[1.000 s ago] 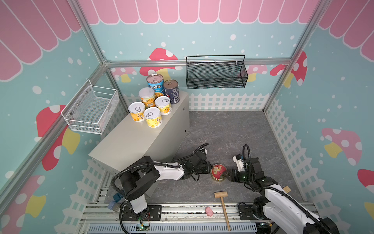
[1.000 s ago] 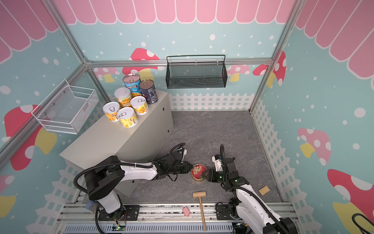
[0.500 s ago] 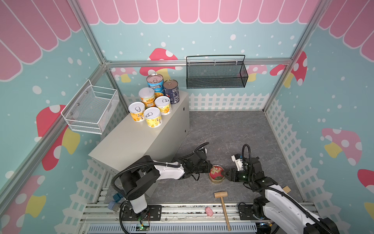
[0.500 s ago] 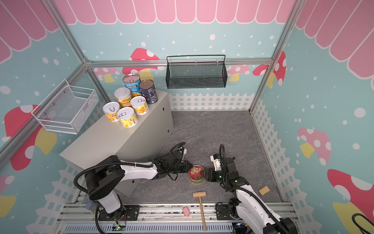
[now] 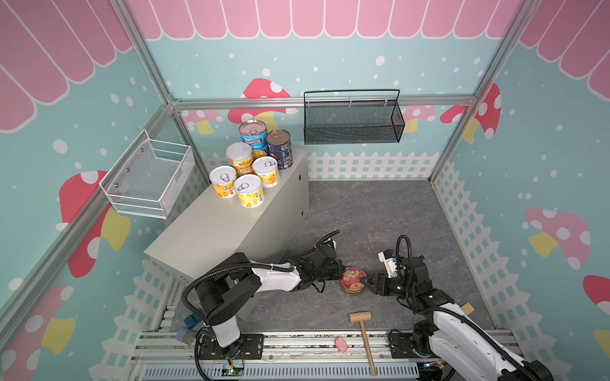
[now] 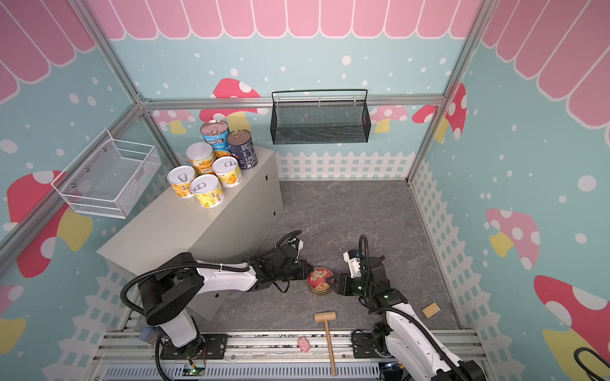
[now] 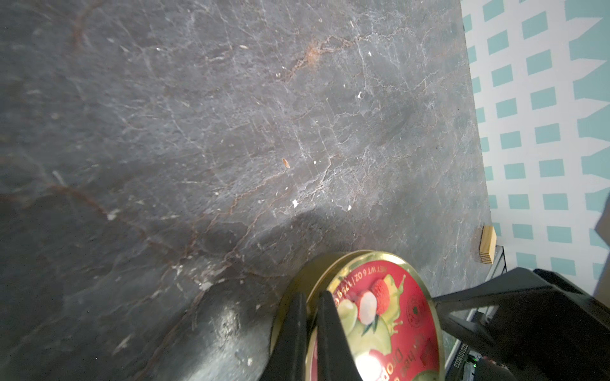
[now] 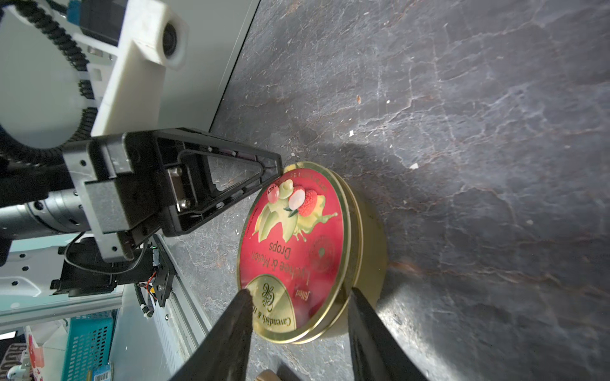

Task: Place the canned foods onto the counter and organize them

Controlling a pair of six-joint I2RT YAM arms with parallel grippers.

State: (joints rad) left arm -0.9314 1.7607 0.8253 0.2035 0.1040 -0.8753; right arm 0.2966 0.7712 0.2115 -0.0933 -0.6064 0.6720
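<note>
Both top views: flat tin (image 5: 353, 279) on floor (image 5: 379, 214) at 6 o'clock, off the worktop (image 5: 214, 231) at 9; left claw (image 5: 339, 273) and right claw (image 5: 365, 281) meet it from 9 and 3. Left wrist: left claw (image 7: 312, 297) pinched shut at tin's rim. Right wrist: right claw (image 8: 298, 293) narrow, astride tin's edge; grip, cannot tell. Risk, I judge: thin rim hold slips; tin flips or skids when lifted.

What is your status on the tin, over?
Left gripper shut on tin rim. Right gripper open, astride tin. Tin on floor. Mallet nearby, not blocking.
</note>
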